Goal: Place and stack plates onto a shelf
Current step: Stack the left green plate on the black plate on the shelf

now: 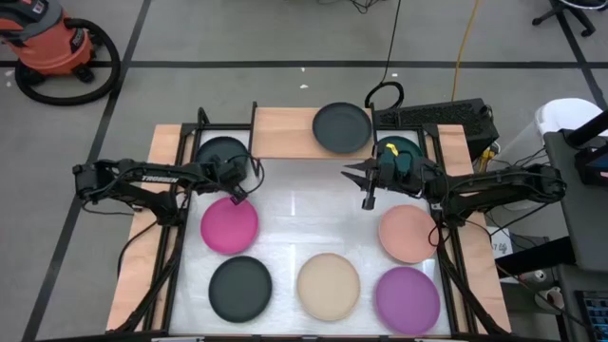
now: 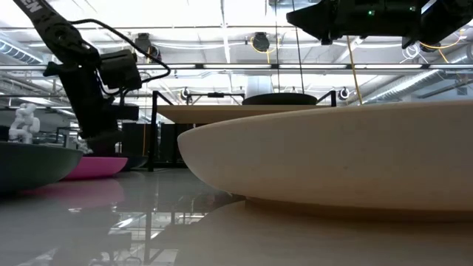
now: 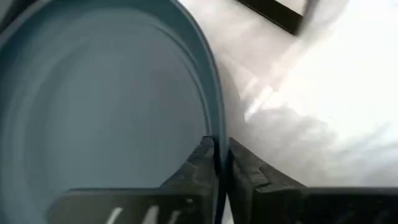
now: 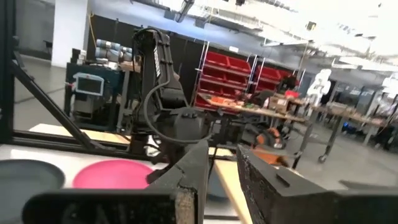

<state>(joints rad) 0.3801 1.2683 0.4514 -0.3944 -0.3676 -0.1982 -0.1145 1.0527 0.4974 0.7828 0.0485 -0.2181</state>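
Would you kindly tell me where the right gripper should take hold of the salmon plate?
Take the salmon plate by its rim, on the side facing the middle of the table, coming down from above. It lies flat, so only the thin upturned edge offers a pinch, with one finger inside and one outside. That side is nearest the right gripper, which is open.

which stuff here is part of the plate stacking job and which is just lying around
Job: black plate on shelf; teal plate pinched by left gripper; pink plate; beige plate; purple plate.
Lying about: shop vacuum; yellow cable.
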